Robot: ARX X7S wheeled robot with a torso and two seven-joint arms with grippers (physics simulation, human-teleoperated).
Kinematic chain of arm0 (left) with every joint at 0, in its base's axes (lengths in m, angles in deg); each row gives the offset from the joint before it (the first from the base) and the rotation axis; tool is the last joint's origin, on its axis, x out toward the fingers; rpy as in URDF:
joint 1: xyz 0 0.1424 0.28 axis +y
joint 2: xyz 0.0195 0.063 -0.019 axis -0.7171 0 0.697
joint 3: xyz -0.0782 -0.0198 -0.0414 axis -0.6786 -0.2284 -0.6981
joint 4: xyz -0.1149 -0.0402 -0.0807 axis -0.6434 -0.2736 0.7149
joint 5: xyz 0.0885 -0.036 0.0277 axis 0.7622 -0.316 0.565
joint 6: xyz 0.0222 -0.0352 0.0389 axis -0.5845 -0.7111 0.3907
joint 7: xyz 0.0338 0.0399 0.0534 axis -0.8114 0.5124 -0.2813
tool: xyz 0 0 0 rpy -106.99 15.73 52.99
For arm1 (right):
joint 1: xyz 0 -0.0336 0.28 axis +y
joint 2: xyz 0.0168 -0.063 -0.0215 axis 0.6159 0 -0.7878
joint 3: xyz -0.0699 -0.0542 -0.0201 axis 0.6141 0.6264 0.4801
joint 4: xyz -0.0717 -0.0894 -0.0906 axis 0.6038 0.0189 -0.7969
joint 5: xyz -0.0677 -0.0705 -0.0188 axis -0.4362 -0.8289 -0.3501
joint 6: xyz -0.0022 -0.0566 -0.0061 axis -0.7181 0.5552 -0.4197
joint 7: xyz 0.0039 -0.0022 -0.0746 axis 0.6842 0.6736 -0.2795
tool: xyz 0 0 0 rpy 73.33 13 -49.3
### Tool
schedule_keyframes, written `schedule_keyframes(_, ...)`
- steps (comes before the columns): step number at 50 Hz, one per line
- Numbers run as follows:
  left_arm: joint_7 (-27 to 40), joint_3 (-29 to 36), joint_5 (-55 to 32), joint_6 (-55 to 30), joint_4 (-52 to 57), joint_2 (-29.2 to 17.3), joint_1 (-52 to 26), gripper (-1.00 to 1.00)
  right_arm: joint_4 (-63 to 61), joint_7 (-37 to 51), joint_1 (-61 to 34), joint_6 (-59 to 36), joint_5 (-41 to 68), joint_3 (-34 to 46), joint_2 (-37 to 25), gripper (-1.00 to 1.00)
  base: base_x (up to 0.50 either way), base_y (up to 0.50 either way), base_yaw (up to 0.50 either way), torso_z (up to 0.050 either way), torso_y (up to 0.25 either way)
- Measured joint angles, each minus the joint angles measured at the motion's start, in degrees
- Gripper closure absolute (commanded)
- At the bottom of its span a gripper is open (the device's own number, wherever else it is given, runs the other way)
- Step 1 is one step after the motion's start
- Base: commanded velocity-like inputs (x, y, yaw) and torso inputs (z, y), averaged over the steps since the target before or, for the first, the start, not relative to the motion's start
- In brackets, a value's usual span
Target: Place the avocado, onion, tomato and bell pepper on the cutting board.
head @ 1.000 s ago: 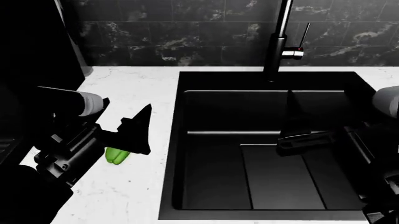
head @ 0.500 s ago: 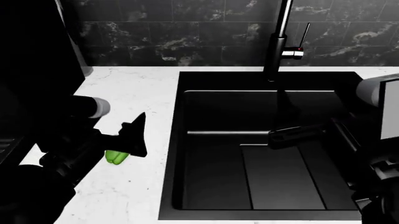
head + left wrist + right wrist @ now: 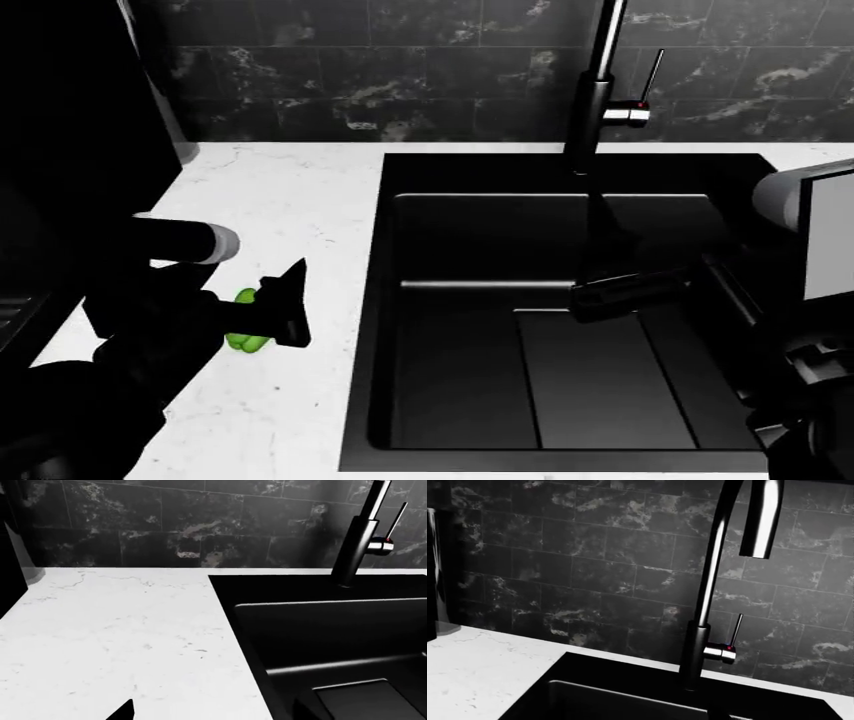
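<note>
The bright green bell pepper (image 3: 244, 342) lies on the white counter left of the sink, mostly covered by my left gripper (image 3: 286, 305), which hangs just over it. In the left wrist view two fingertips show at the frame's edge, far apart, with bare counter between, so this gripper is open. The pepper does not show in that view. My right gripper (image 3: 627, 291) hovers above the sink basin as a dark bar whose jaws I cannot make out. The avocado, onion, tomato and cutting board are out of view.
A deep black sink (image 3: 561, 330) fills the middle and right, with a tall black faucet (image 3: 594, 90) behind it. White marble counter (image 3: 294, 200) runs along the left. A dark tiled wall (image 3: 400, 70) backs everything, and a tall dark body (image 3: 80, 100) stands far left.
My left gripper has drawn back and down towards the lower left, now uncovering more of the bell pepper. The right gripper has slid a little to the left over the sink.
</note>
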Motion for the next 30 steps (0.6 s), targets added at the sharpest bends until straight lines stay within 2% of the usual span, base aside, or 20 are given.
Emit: schedule_keyframes(30,2.91,0.39,-0.45,-0.44,-1.57,-0.71,2.58,-1.00,-0.36,-0.13,0.83,0.65,-0.24,-0.12,-0.53,-1.00,0.00,0.00,0.00,0.000,0.000)
